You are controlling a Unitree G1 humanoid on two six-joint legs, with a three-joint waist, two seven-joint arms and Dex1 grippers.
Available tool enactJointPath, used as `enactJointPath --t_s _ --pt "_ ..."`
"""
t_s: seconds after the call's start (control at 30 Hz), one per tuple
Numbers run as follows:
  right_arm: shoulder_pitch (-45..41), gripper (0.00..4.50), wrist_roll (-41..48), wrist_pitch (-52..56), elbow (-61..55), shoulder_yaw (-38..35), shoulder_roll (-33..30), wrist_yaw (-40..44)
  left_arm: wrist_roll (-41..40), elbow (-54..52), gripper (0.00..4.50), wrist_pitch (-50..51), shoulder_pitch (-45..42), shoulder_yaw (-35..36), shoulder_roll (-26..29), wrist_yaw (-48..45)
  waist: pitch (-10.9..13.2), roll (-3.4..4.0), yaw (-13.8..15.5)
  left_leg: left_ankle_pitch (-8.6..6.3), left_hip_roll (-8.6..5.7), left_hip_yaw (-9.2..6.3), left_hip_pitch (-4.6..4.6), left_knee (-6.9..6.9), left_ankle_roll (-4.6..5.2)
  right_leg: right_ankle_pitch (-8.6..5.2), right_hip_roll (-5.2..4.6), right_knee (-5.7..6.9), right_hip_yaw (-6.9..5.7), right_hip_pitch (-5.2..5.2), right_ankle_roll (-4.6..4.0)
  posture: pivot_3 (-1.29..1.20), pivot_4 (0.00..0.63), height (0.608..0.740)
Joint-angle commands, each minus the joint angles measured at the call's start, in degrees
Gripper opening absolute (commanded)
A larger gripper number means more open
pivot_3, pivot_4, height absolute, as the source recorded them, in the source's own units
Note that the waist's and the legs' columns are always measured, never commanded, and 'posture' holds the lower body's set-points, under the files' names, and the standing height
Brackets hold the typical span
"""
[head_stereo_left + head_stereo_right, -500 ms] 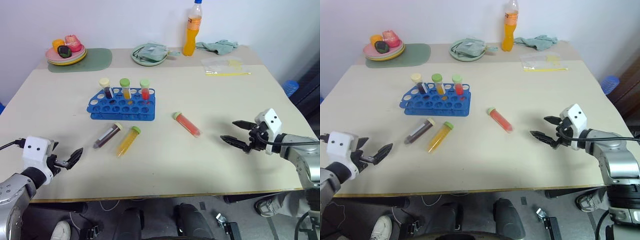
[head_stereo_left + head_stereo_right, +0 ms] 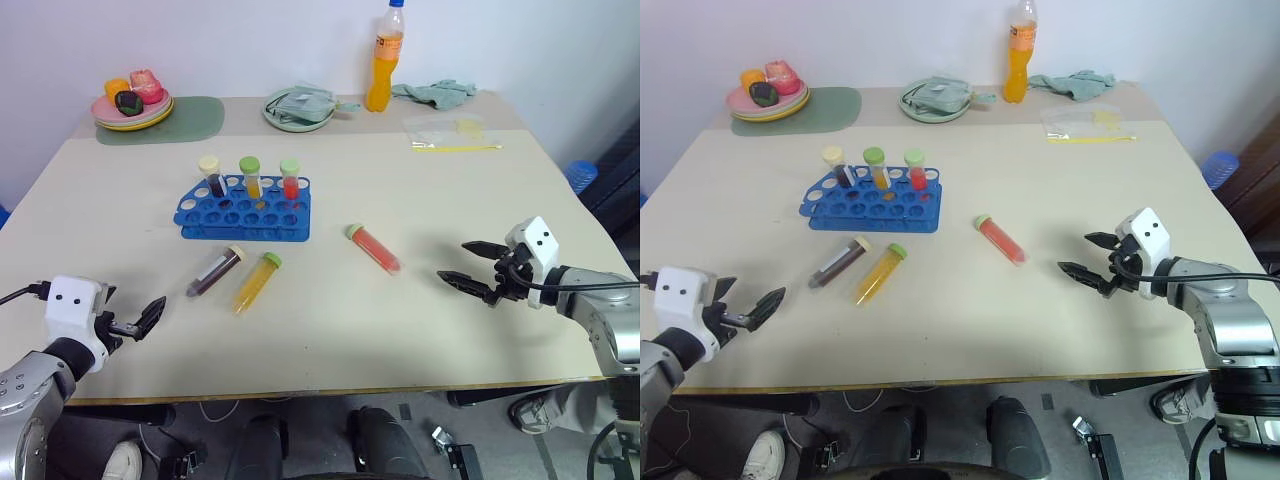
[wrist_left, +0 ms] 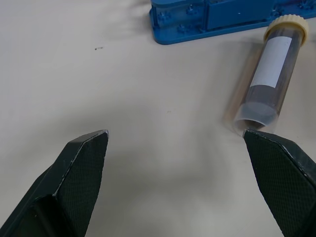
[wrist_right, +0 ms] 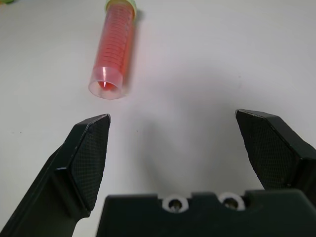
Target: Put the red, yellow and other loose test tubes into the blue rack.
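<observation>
Hovering low over the counter (image 2: pixel 420 330), your right pincer (image 2: pixel 466 265) gapes empty, red test tube (image 2: pixel 375 247) just ahead, your left pincer (image 3: pixel 175 136) wide, maroon tube (image 2: pixel 214 271) beyond, blue rack (image 2: pixel 245 212) farther.

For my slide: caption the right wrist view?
Open right pincer facing the red test tube lying on the table.

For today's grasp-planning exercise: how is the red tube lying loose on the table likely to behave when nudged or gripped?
The red tube lies on its round side, so a nudge would probably roll it. Its smooth clear wall may slip in a grip. It looks stiff, and small enough to be fairly light.
</observation>
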Motion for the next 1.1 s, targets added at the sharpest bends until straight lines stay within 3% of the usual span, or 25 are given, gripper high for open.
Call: enactJointPath --t_s 0.03,0.4,0.8,0.97,1.1 --pt "-0.04 4.49 0.18 -0.33 -2.01 -0.60 -0.22 -0.33 -0.03 -1.97 4.50 -0.81 -0.43 0.66 0.44 0.34 0.00 0.00 0.00 0.00 0.00 0.00 0.00 0.00 0.00 0.00 0.00 0.00 0.00 0.00 0.00 0.00 0.150 0.740" --pt "-0.43 4.49 1.38 2.10 -4.57 -1.94 -0.84 -1.36 -1.23 -2.11 4.50 0.46 -2.52 0.08 0.85 -0.02 0.00 0.00 0.01 0.00 0.00 0.02 0.00 0.01 0.00 0.01 0.01 0.01 0.00 0.00 0.01 0.00 0.150 0.740" --pt "-2.38 4.49 3.03 5.22 -7.85 -0.63 3.42 -5.83 -0.95 -0.85 4.50 -1.30 -7.30 -2.32 1.15 -1.50 -0.02 0.01 -0.13 0.00 0.00 0.02 0.00 0.03 0.00 0.01 0.04 0.06 0.00 -0.01 0.02 0.00 0.150 0.740" --pt "-4.49 4.49 5.30 12.59 -15.65 -0.70 2.46 -8.23 -2.79 -3.06 4.50 -1.08 -9.03 -7.33 1.20 -4.64 -0.02 0.02 -0.01 0.00 0.00 -0.02 -0.01 0.05 0.00 0.02 0.04 0.09 0.00 -0.02 0.02 0.00 0.150 0.740" --pt "-9.77 4.49 11.48 25.72 -25.66 0.75 3.32 -12.31 -4.24 -4.94 4.50 -0.88 -10.68 -13.01 3.44 -9.38 -0.02 0.02 0.07 0.00 0.00 -0.09 -0.02 0.06 0.00 0.02 0.03 0.10 0.00 -0.03 0.02 0.00 0.150 0.740"
